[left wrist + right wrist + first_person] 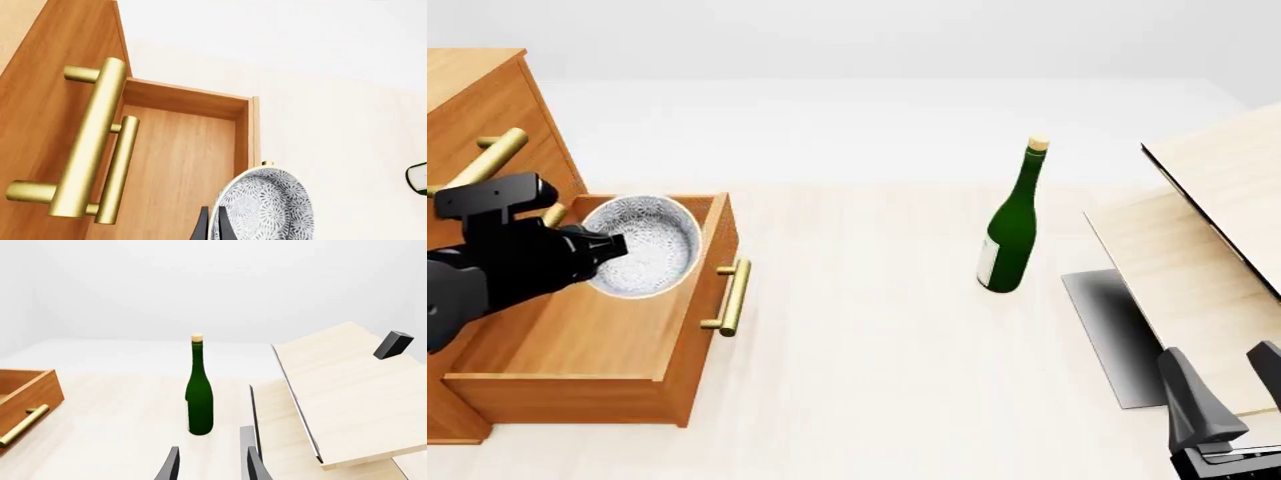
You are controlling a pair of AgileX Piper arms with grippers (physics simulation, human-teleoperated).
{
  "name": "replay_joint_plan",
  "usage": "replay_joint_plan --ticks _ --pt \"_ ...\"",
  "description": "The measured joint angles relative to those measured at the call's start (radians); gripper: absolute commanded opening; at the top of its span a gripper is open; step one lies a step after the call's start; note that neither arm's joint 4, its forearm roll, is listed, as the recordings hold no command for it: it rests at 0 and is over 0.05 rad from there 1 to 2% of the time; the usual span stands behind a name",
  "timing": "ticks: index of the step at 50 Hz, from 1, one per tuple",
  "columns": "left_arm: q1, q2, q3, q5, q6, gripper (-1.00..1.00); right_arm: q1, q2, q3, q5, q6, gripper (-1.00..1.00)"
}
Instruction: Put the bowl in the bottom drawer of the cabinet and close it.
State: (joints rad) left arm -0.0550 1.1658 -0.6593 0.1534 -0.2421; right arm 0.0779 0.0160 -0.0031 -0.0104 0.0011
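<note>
Front view: the bowl (641, 246) is held pinched by its rim in the left gripper (607, 250) over the open bottom drawer (587, 340), ready for release; the right gripper (210, 462) is spread, idle.

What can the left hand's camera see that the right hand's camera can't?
Only the left wrist view shows the bowl, pinched by the left gripper over the open bottom drawer, plus the upper drawers' brass handles. Only the right wrist view shows the whole green bottle, the pale boards and the open right gripper. Both show part of the open drawer and the pale table.
</note>
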Motion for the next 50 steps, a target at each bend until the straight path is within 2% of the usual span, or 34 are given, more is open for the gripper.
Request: replay_joint_plan --ticks 50 --pt "0.091 -0.039 0.090 -0.014 0.001 -1.00 0.000 0.000 0.000 0.000 0.000 1.00"
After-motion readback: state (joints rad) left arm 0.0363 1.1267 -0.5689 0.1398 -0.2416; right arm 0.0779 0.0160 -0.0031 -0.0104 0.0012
